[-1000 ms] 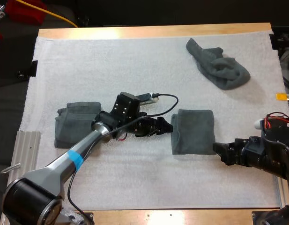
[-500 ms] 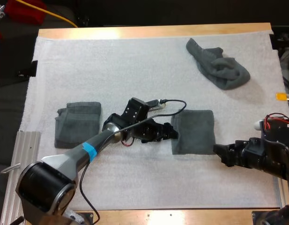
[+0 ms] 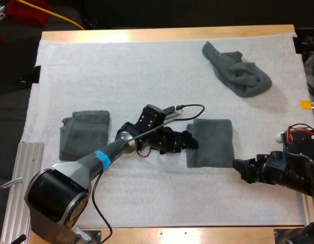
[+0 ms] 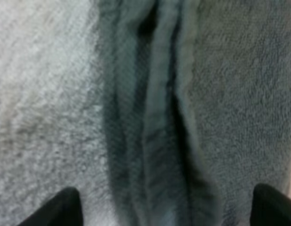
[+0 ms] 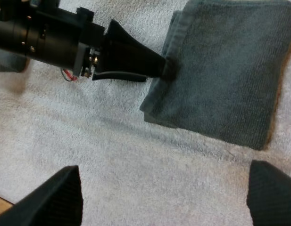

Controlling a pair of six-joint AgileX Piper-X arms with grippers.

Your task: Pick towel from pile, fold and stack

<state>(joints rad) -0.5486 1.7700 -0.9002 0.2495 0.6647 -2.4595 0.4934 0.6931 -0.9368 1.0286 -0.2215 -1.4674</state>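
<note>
A folded towel lies flat in the middle of the white mat. A second folded towel lies to its left. A crumpled towel sits far right.

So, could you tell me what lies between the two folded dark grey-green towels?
In the high view, my left gripper and its arm lie there, at the middle dark grey-green folded towel's edge.

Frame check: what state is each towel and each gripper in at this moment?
centre folded towel: folded, lying flat on the mat.
left folded towel: folded, flat, nothing touching it.
crumpled towel: bunched up, not folded, at the mat's far right.
left gripper: jaws open, at the centre folded towel's layered edge, not closed on it.
right gripper: jaws open, holding nothing, beside the centre folded towel.
</note>
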